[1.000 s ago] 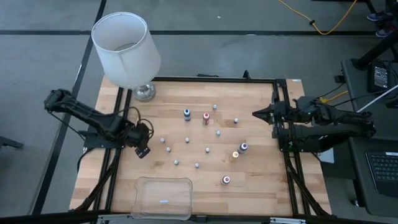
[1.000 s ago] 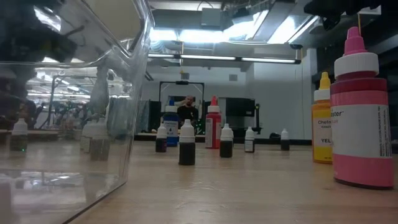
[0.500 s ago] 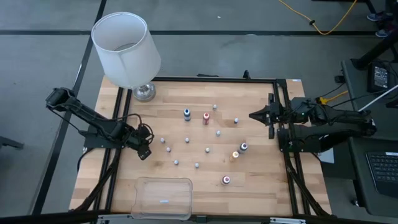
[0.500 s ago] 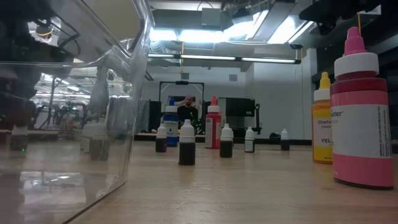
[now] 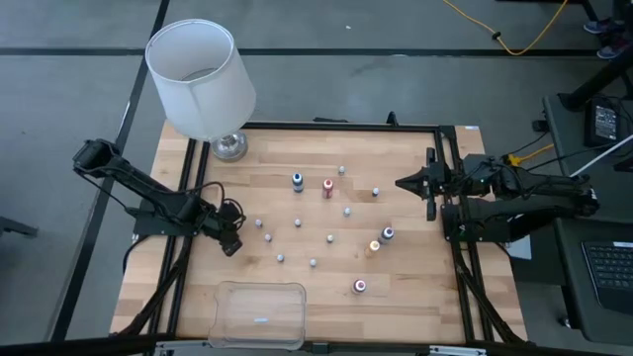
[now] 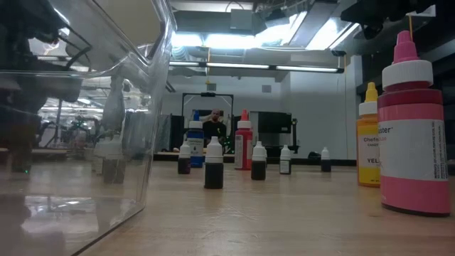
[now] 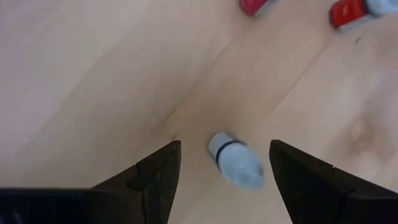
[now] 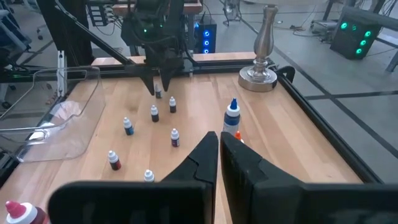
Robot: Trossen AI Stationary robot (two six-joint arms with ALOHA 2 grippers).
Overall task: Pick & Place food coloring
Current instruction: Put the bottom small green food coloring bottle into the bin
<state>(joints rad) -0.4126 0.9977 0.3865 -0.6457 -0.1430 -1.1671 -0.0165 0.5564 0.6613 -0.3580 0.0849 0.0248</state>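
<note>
Directly between left end effector (image 7: pixel 221 177) fingers: tiny bottle (image 7: pixel 235 160).

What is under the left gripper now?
Under the open left gripper, between its fingers, one small pale-capped bottle stands on the bare wooden table. The bottle's lower body and colour are hidden by its own cap, seen from above.

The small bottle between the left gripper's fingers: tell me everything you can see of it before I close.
The small bottle has a pale, whitish top and a dark band around its neck; its body colour is hidden from above. It stands on the bare wooden table, seemingly upright, on the left side. The left gripper is open around it, one dark finger on each side, neither touching it. Nothing else touches it.
</note>
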